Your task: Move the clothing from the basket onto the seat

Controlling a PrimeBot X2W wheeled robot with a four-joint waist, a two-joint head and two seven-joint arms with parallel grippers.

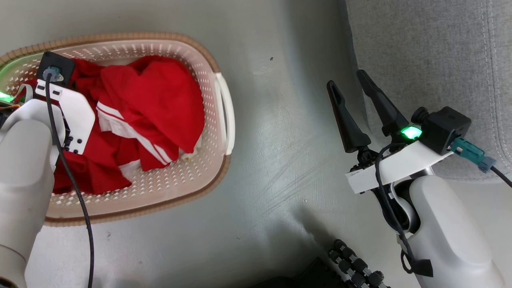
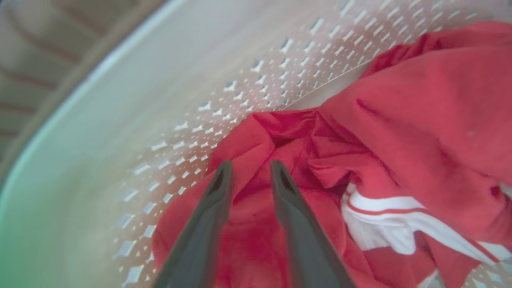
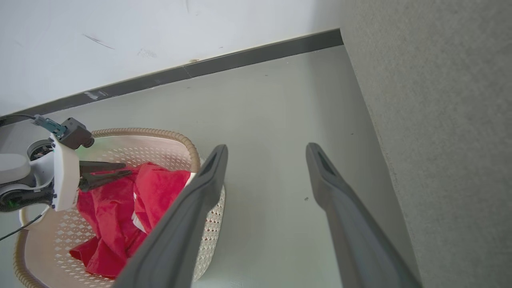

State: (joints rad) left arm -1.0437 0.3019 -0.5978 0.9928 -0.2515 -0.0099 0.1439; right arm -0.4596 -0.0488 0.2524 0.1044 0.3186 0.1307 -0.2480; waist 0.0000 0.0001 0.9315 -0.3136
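Clothing (image 1: 160, 96) heaped across the basket's (image 1: 208, 60) middle and right end, left gripper (image 2: 251, 166) narrowed astride a red fold, perhaps not yet biting given the blur, right gripper (image 1: 346, 79) spread, idle beside the seat (image 1: 432, 60): squeeze fully, then lift straight up.

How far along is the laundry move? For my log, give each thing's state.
clothing: heaped in the basket.
basket: upright on the floor, loaded.
seat: no clothing on its visible part.
left gripper: in the basket, fingers narrowly apart astride a red fold, grip unclear.
right gripper: open, empty, above the floor beside the seat.
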